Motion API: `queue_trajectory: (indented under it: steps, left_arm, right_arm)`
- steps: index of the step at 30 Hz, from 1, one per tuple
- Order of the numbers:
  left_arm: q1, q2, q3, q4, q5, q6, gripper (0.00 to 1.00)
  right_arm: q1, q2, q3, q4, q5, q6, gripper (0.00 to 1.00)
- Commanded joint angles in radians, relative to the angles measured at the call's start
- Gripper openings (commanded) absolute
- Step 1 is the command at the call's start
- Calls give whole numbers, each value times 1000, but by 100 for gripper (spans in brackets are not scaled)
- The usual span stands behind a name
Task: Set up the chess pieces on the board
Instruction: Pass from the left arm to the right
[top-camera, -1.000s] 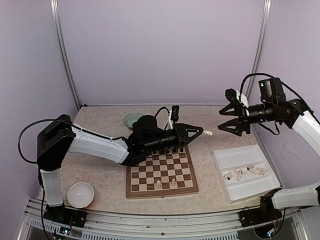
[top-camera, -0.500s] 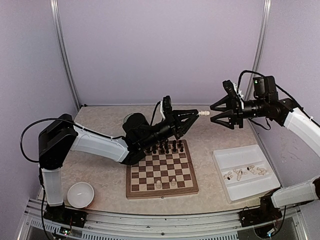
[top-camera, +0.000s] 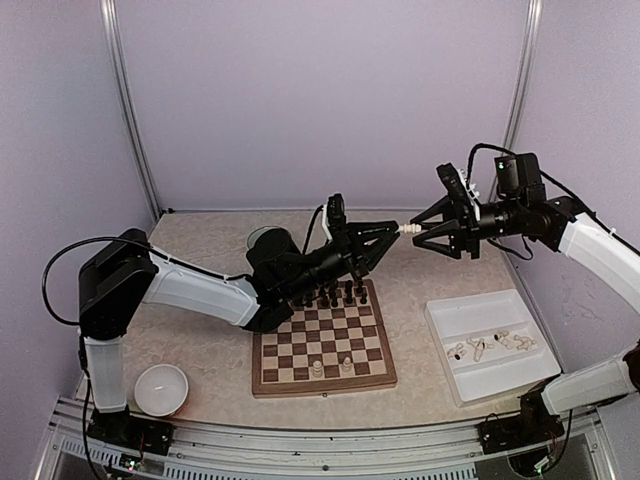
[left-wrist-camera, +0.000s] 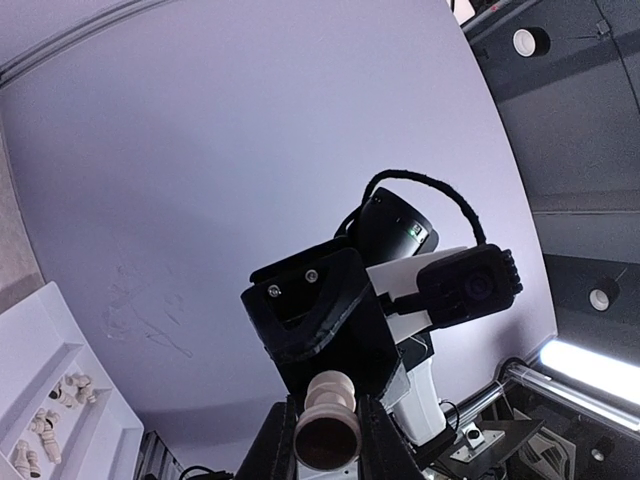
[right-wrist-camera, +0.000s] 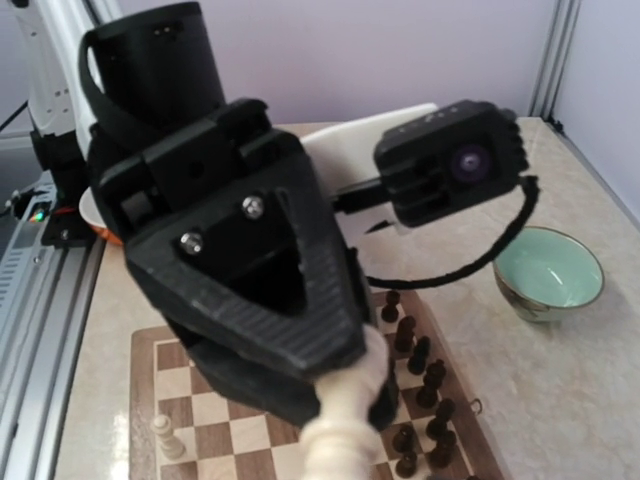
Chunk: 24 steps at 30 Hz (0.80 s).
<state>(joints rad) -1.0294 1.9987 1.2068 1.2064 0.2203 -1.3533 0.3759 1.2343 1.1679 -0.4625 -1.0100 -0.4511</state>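
Your left claw (top-camera: 396, 229) is clamped narrow on one cream chess piece (top-camera: 407, 228). It holds the piece level in the air above the bench (top-camera: 200, 335), past the far right corner of the board (top-camera: 325, 388). Your right claw (top-camera: 417, 230) meets it head on, jaws partly drawn in around the piece's free end; you cannot tell whether they press on it.

Against a second ago: the left claw has risen off the board's far edge. The right arm has come leftward from well apart, and its jaws have gone from spread wide to partly drawn in.

Counts:
- One piece is aloft.
- Two cream chessmen (top-camera: 317, 368) stand upright on the board's near rows.
- Several more lie in the white tray (top-camera: 440, 322), too small to count.
- Dark chessmen (top-camera: 335, 295) line the far edge, part hidden by the arm.
- Two bowls: white (top-camera: 160, 388) and green (top-camera: 262, 238).
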Motion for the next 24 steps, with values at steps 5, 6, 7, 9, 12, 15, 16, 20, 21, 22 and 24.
queue_trajectory:
  steps: [5, 6, 7, 9, 12, 15, 16, 20, 21, 22, 24]
  left_arm:
    - [-8, 23, 16, 44, -2, -5, 10]
    - [-8, 22, 17, 43, -2, -4, 10]
    - [-8, 22, 16, 43, -2, -4, 10]
    - [-7, 24, 16, 35, -7, -6, 11]
    - [-8, 26, 20, 28, -8, -5, 11]
    - [-8, 36, 24, 28, -8, -14, 10]
    - [-9, 38, 26, 31, -9, -17, 10]
    - [-9, 44, 30, 32, -8, -19, 11]
    - [-9, 45, 31, 30, -8, -20, 10]
    - [-9, 45, 30, 30, -9, -20, 11]
    - [-8, 46, 33, 25, -10, -23, 10]
  right_arm:
    - [23, 25, 27, 29, -31, 14, 29]
    - [24, 25, 25, 32, -31, 18, 27]
    - [24, 24, 22, 37, -32, 23, 26]
    - [23, 22, 19, 43, -31, 31, 23]
    - [24, 21, 25, 51, -14, 46, 18]
    - [25, 23, 32, 60, -4, 67, 18]
    - [23, 26, 35, 62, -3, 73, 20]
    - [24, 33, 35, 75, 15, 92, 21]
    - [24, 34, 35, 77, 16, 95, 20]
    - [23, 36, 35, 80, 17, 99, 20]
    - [23, 38, 34, 86, 17, 107, 20]
